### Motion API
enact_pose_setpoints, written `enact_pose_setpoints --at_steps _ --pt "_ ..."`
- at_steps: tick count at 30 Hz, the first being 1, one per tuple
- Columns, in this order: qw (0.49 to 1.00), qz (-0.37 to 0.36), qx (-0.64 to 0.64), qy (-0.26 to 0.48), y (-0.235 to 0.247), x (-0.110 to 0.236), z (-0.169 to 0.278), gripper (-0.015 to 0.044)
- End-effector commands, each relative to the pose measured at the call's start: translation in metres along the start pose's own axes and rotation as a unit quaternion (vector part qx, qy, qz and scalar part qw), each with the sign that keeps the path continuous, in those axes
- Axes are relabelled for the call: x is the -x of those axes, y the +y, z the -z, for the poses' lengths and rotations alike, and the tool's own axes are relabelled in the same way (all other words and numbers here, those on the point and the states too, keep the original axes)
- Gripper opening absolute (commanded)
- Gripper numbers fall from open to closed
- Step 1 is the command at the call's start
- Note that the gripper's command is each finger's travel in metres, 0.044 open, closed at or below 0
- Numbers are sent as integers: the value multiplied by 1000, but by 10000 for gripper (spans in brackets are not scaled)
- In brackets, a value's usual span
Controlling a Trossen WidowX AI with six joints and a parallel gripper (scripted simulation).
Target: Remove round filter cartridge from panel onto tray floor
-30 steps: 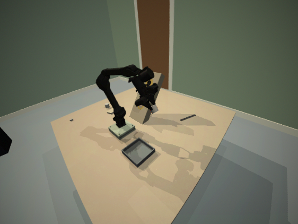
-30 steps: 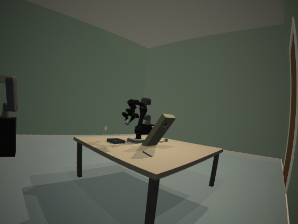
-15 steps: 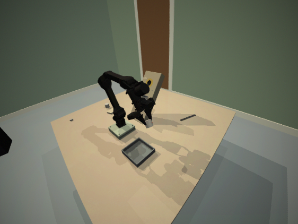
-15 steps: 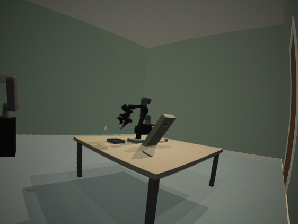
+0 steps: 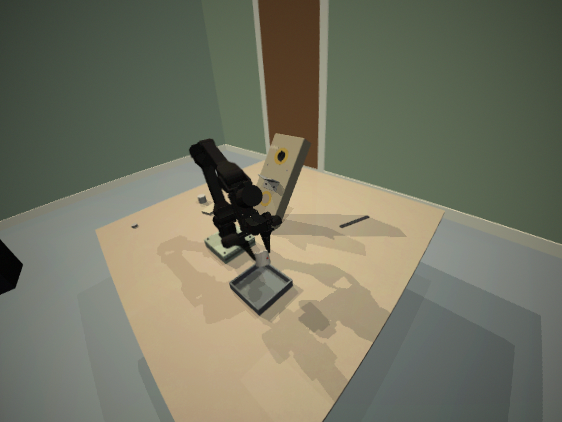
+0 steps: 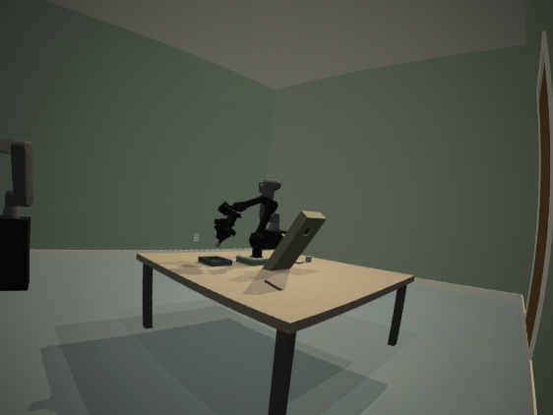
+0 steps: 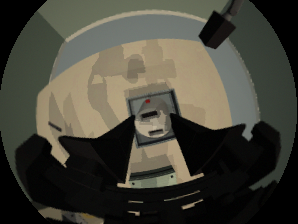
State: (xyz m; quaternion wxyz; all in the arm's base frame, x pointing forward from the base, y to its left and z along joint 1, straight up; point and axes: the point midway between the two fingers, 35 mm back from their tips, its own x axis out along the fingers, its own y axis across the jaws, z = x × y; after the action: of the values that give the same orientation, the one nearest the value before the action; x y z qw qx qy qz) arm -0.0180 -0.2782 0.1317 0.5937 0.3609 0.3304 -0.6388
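Note:
The round light-grey filter cartridge point(image 5: 262, 259) point(image 6: 216, 243) point(image 7: 159, 123) is held between the fingertips of my gripper point(image 5: 262, 254) point(image 6: 217, 241) point(image 7: 152, 117), which is shut on it. Its face with two dark slots and a red mark shows in the wrist view. The cartridge hangs above the dark-rimmed tray point(image 5: 276, 294) point(image 6: 215, 261) point(image 7: 174, 100), clear of it in the exterior view. The tilted service panel point(image 5: 295, 155) point(image 6: 290, 246) stands behind the arm; its upper yellow-ringed opening point(image 5: 281, 156) is dark and empty.
The arm's pale base plate point(image 5: 226, 252) point(image 7: 152, 183) is beside the tray. A lever-like grey bracket point(image 5: 270, 183) sits on the panel's face. A dark bar point(image 5: 354, 221) point(image 6: 274, 285) point(image 7: 55, 126) lies on the table, and a small grey cylinder point(image 5: 202, 199) point(image 6: 308, 259) stands beyond the arm.

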Motion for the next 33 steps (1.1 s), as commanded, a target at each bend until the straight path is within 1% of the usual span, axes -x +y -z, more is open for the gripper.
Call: enact_pose_setpoints --at_steps 1,5,20,24,33 --pt "1000 17 -27 0 -16 -10 10 0" --pt "999 17 -28 0 -17 -13 11 0" --pt "999 17 -28 1 -17 -73 47 0" --pt "999 17 -28 1 -17 -75 49 0" --pt "1000 16 -24 4 -17 -73 47 236"
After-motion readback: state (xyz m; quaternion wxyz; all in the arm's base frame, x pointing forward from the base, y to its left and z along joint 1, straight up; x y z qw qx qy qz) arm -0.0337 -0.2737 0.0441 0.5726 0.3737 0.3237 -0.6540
